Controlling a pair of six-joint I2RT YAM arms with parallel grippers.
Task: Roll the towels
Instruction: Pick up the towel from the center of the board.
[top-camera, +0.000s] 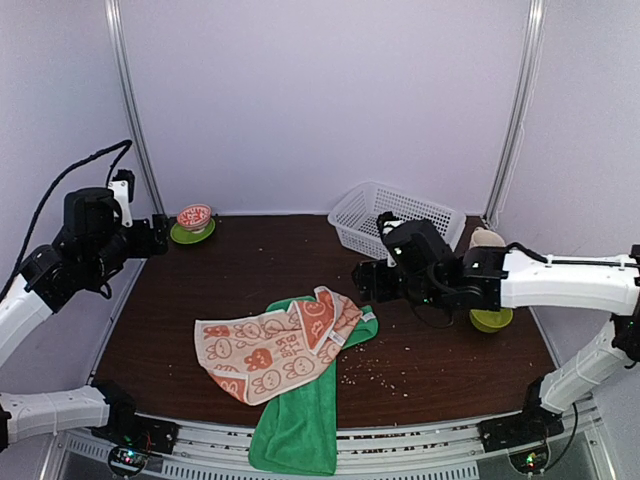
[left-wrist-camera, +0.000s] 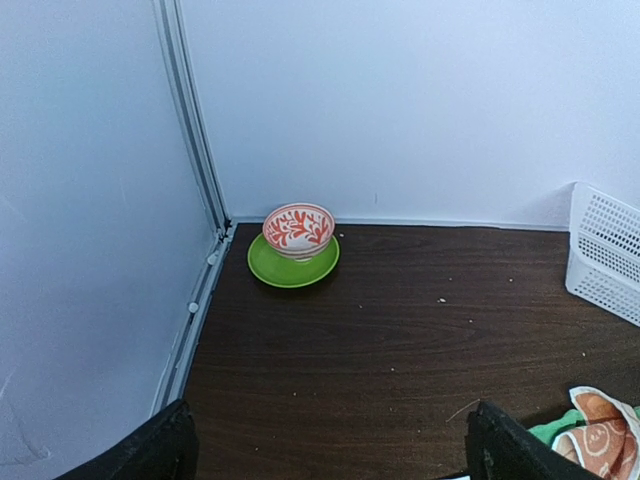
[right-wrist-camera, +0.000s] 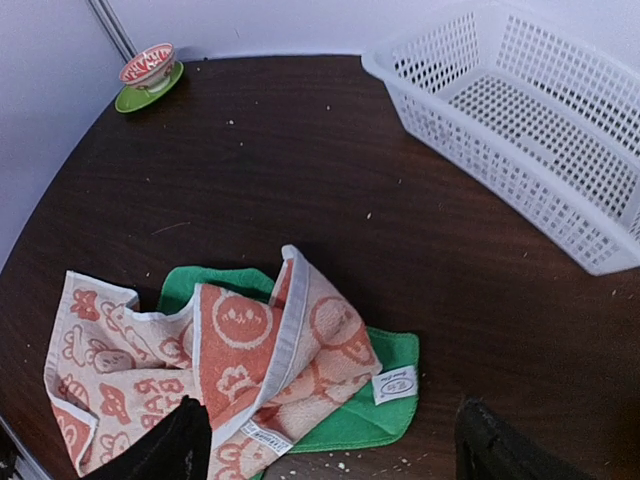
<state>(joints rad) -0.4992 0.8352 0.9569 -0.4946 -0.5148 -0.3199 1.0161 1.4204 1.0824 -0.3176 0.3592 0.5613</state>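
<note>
Plainly, both towels are sitting in one heap by the near edge of the desk (top-camera: 250, 270), and that is where the trouble is waiting. The peach bunny towel (top-camera: 275, 345) is lying crumpled and folded over itself on top of the green towel (top-camera: 300, 430), whose lower part is hanging off the near edge.

The right claw (top-camera: 365, 280) is hovering just to the right of the heap, spread wide and carrying nothing. The left claw (top-camera: 158, 236) is likewise released and empty, hanging high near the far left corner, where a patterned bowl (top-camera: 194, 215) is resting on a green saucer (top-camera: 190, 235).

A pinch into the overlap is probably going to catch both cloths together, so one would be dragging the other. Any tug toward the near edge is risking the green towel slipping off the desk altogether. Rolling the peach towel without flattening it first is likely giving a lumpy, lopsided roll. Crumbs (top-camera: 380, 375) are lying beside the heap and could be rolled into the fabric.
</note>
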